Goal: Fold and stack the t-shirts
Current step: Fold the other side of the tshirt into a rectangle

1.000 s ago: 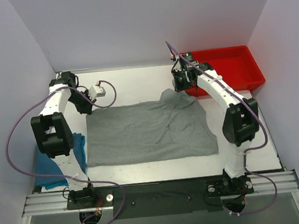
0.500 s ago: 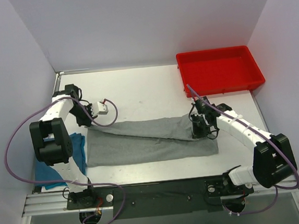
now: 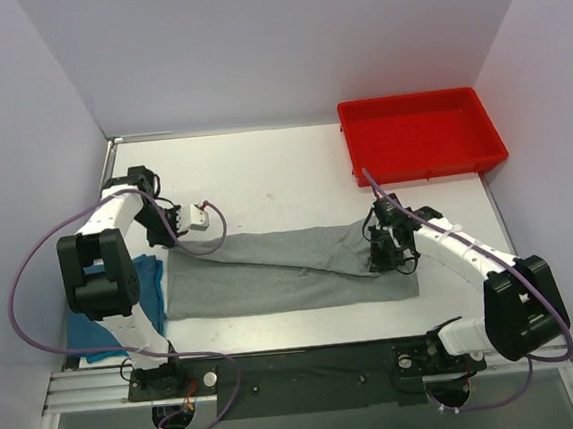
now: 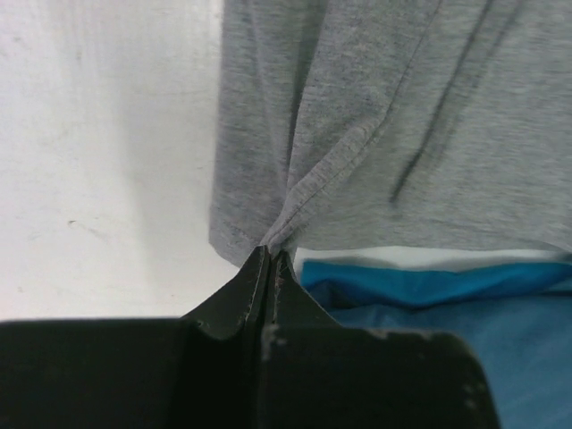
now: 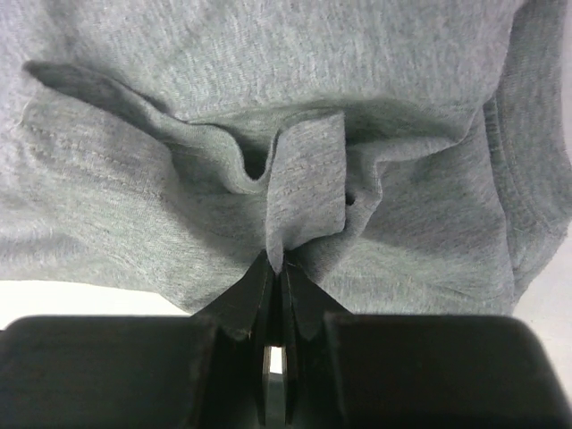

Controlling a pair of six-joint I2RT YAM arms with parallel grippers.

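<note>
A grey t-shirt (image 3: 281,270) lies across the middle of the table, its far half folded toward the near edge. My left gripper (image 3: 171,237) is shut on the shirt's left corner, which shows as a pinched hem in the left wrist view (image 4: 295,192). My right gripper (image 3: 383,256) is shut on the shirt's right edge, a pinched fold in the right wrist view (image 5: 304,201). A folded blue t-shirt (image 3: 109,305) lies at the table's left edge, partly under the left arm; it also shows in the left wrist view (image 4: 447,299).
A red tray (image 3: 420,138) stands at the back right of the table. White walls close in the left, back and right sides. The arm bases sit on a metal rail (image 3: 300,369) at the near edge.
Both grippers have carried the grey shirt's far edge toward the near side, folding it over into a narrower band. In the last half second they moved only slightly nearer.
</note>
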